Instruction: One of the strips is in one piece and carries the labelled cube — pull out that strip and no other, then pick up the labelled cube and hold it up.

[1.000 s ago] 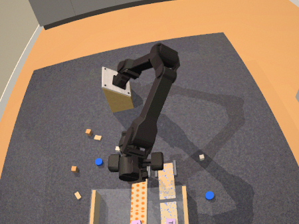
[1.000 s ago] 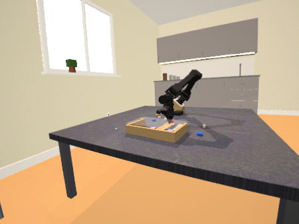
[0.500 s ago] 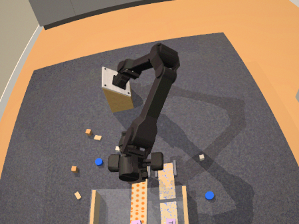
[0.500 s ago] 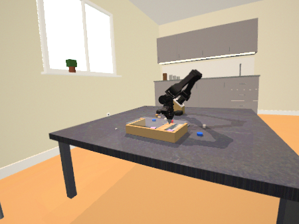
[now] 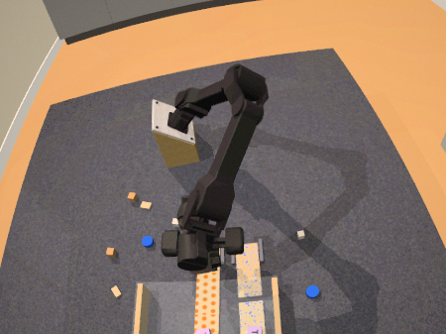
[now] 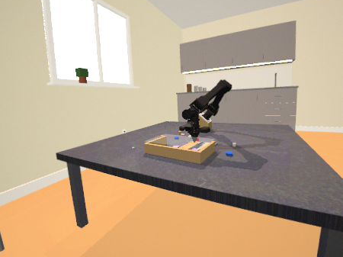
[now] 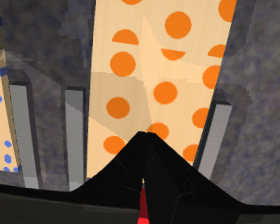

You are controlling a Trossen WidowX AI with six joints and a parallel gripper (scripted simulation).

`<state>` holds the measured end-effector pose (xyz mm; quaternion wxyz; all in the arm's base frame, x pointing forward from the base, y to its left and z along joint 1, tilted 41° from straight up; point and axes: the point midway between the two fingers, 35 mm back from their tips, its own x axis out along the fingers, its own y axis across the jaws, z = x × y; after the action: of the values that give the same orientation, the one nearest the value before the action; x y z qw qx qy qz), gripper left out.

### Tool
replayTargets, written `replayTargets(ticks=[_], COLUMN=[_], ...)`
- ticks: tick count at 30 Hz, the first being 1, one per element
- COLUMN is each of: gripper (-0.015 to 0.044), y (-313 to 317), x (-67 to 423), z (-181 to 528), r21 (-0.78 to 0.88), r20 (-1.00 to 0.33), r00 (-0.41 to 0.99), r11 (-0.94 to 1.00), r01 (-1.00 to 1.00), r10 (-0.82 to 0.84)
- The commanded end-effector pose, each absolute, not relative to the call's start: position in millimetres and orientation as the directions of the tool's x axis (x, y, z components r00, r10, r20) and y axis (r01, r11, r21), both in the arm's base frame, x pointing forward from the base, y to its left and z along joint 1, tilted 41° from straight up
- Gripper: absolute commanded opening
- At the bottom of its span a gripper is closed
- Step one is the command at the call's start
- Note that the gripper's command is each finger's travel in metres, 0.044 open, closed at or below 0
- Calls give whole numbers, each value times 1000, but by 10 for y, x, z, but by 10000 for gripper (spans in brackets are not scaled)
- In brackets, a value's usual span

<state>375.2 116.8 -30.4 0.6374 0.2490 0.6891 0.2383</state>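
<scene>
Fully closed and holding nothing, the gripper presses on the orange-dotted strip at the tray mouth; dragging it outward comes next.

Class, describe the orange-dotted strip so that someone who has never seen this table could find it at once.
Start at the shallow wooden tray on the dark table, in front of the black arm. Two pale strips run out of its open end; take the one directly under the shut gripper. This orange-dotted strip is one unbroken piece, while the blue-speckled strip beside it shows a gap.
</scene>
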Motion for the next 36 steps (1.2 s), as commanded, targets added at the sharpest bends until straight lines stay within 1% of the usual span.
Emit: replayTargets(ticks=[1, 30, 36], gripper=[0, 0, 0], y=[1183, 1211, 1207], x=[3754, 3786, 3721], z=[-314, -330, -330], r21=[650, 650, 650], r20=[-756, -756, -756], r00=[-64, -64, -64], r11=[759, 759, 759], r01=[42, 42, 42], r10=[651, 651, 651])
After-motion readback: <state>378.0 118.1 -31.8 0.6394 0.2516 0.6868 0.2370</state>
